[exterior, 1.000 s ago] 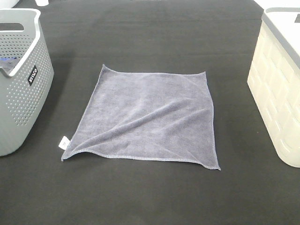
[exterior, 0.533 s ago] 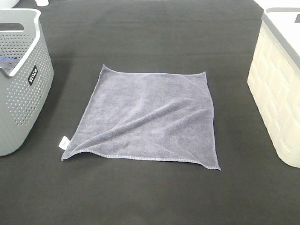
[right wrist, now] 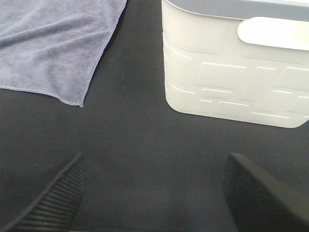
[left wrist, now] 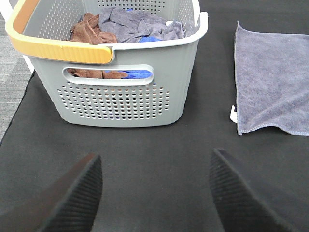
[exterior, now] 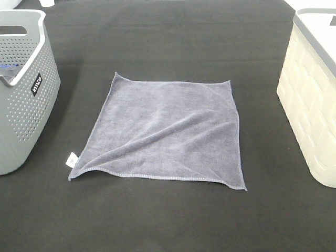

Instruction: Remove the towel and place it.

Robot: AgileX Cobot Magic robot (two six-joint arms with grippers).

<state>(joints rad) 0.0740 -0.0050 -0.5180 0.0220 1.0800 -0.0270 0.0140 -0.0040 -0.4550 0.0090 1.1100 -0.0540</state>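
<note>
While the towel (exterior: 165,134) lies spread flat on the black mat (exterior: 173,47) between both baskets, the grey basket (left wrist: 116,99) holds brown, grey and blue cloths (left wrist: 125,24); the white basket's (right wrist: 236,77) interior is hidden. Left gripper (left wrist: 154,193) and right gripper (right wrist: 154,193): jaws apart, empty.

A staged laundry-sorting bench: black cloth-covered table (exterior: 173,47), grey perforated laundry basket (left wrist: 120,96) of crumpled cloths (left wrist: 125,24), cream plastic bin (right wrist: 231,77).

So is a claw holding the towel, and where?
No. Both the left claw and right claw are open and empty; the towel lies flat, untouched.
</note>
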